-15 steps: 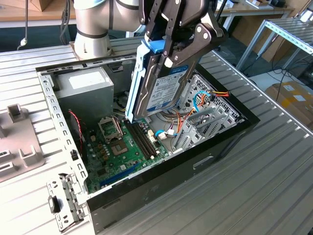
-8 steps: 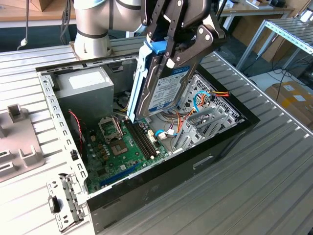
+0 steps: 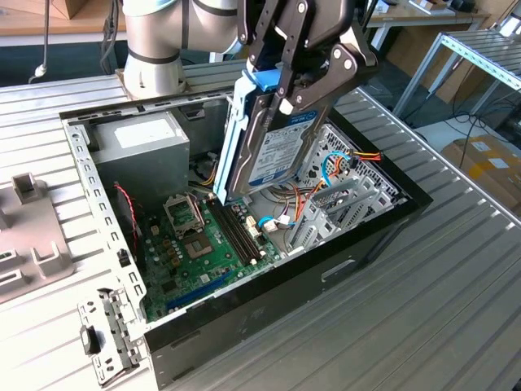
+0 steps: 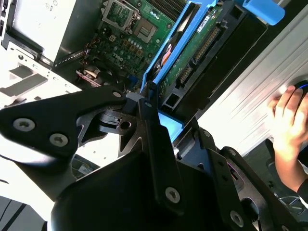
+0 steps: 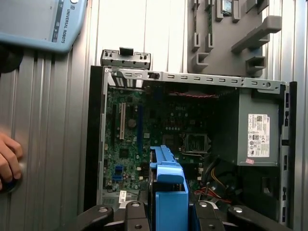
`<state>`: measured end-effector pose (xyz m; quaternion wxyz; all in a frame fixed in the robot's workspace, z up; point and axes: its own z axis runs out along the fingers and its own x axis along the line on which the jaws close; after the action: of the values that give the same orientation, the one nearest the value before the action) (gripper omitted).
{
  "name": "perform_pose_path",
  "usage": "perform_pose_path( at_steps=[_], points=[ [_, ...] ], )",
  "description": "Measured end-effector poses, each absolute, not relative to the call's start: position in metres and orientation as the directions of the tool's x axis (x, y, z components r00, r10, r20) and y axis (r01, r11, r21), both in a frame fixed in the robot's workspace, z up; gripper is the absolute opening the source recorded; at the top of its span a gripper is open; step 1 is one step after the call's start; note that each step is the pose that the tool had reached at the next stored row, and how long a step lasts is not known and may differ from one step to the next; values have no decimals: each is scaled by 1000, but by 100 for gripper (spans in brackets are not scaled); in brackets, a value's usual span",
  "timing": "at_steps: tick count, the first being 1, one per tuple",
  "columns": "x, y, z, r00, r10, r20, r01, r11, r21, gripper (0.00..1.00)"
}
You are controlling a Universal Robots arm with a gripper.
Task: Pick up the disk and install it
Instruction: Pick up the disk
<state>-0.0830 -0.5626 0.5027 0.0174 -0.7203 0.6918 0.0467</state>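
The disk [image 3: 273, 151], a dark hard drive in a bright blue carrier, hangs tilted on edge above the open computer case [image 3: 285, 289]. My gripper [image 3: 285, 91] is shut on its upper end, near the blue tab. The drive's lower corner is over the motherboard [image 3: 195, 252], beside the metal drive cage [image 3: 342, 204]. In the second wrist view the disk [image 4: 192, 53] shows its green circuit side, held between the black fingers [image 4: 147, 110] of the gripper [image 4: 166, 120]. In the first wrist view the blue carrier [image 5: 168, 187] rises from the gripper [image 5: 171, 214] over the case [image 5: 192, 77].
A grey power supply box [image 3: 138, 147] with a white label fills the case's back corner. Coloured cables [image 3: 342, 163] run by the drive cage. A grey plastic fixture [image 3: 24, 236] lies at the exterior view's left. A person's hand [image 4: 288, 120] rests on the ribbed metal table [image 3: 440, 309].
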Motion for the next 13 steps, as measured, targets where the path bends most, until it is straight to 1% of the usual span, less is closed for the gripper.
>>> perform_pose_path(
  at_steps=[13],
  points=[
    [-80,-563,500,38,-995,-91,-998,-42,39,37]
  ],
)
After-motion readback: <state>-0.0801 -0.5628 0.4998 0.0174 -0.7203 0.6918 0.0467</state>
